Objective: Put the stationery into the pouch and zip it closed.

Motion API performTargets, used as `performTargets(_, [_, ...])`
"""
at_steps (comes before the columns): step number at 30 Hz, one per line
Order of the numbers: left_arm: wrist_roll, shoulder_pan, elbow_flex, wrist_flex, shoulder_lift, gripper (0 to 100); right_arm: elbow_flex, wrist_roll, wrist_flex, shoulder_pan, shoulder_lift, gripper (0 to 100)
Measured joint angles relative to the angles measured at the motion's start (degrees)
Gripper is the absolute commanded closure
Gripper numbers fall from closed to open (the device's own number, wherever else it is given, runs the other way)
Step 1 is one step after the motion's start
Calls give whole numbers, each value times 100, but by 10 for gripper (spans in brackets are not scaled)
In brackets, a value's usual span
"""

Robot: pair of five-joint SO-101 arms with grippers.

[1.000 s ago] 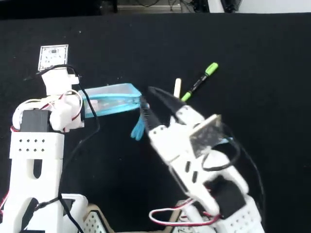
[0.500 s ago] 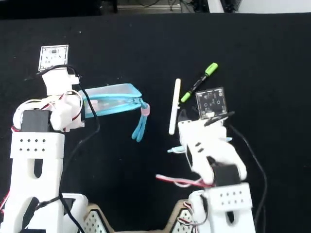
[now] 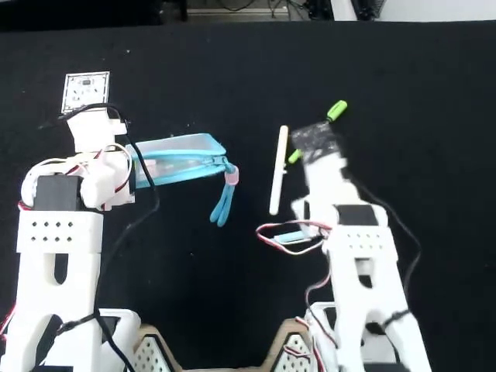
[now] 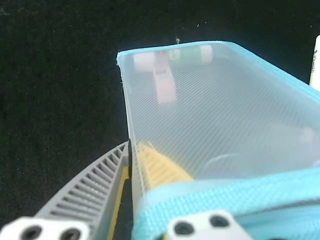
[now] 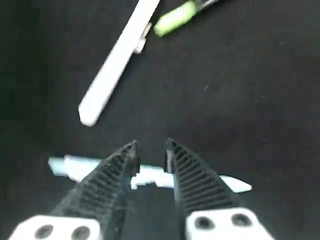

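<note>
High view: left gripper (image 3: 133, 170) pins the pouch (image 3: 182, 159) by its end, probably to anchor it for loading and zipping. White pen (image 3: 277, 170) and green marker (image 3: 335, 111) lie loose on the table (image 3: 434, 93), right of the pouch.

Left wrist view: fingers clamped on the pouch wall (image 4: 210, 110).

Right wrist view: right gripper (image 5: 150, 150) is slightly apart and empty, lined up over the blue item (image 5: 70, 166). I'd guess that's the next pick.
</note>
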Motion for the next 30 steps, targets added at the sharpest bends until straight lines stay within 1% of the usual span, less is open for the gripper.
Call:
performTargets(2, [0, 0, 0, 0, 0, 970, -9, 923, 237, -18, 202, 779])
performTargets(3, [0, 0, 0, 0, 0, 970, -9, 1266, 396, -70, 273, 753])
performTargets(5, [0, 0, 0, 0, 0, 970, -9, 1679, 712, -264, 352, 750])
performTargets(8, [0, 0, 0, 0, 0, 970, -9, 2022, 888, -633, 387, 775])
performTargets(13, [0, 0, 0, 0, 0, 970, -9, 2321, 905, -1152, 659, 776])
performTargets(17, [0, 0, 0, 0, 0, 970, -18, 2576, 879, -1222, 1169, 780])
performTargets(19, [0, 0, 0, 0, 0, 970, -18, 2646, 686, -1240, 1477, 784])
performTargets(22, [0, 0, 0, 0, 0, 970, -88, 2681, 264, -1231, 1943, 858])
performTargets(26, [0, 0, 0, 0, 0, 970, -448, 2708, 176, -985, 2303, 990])
performTargets(30, [0, 0, 0, 0, 0, 970, -826, 3077, 299, -659, 2391, 988])
